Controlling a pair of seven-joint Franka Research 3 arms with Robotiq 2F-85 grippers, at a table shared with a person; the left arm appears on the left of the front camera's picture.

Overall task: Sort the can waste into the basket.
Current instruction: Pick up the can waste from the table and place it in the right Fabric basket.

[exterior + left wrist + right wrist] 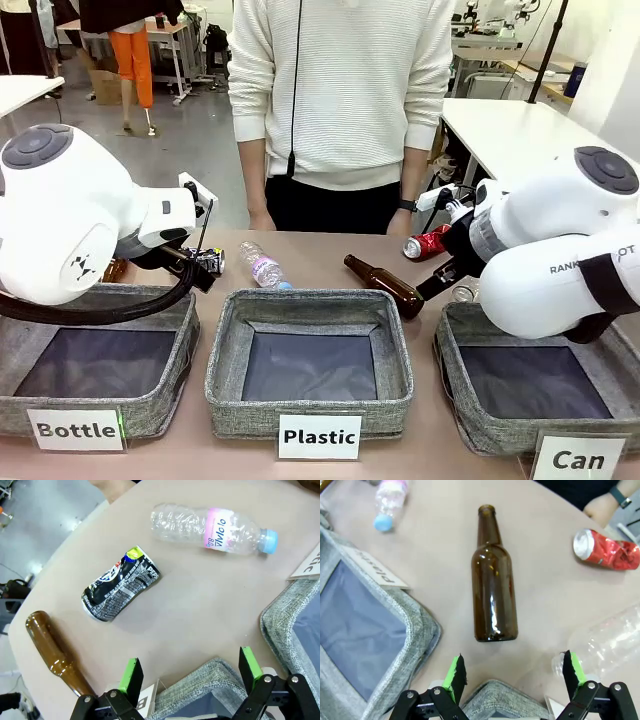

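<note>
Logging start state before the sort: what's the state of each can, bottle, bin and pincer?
red can: crushed, lying on table.
black-and-white can: crushed, lying on table.
Can basket: upright, no cans seen inside.
brown bottle: intact, on its side.
clear bottle: blue cap on, on its side.
left pincer: open, holding nothing.
right pincer: open, holding nothing.
</note>
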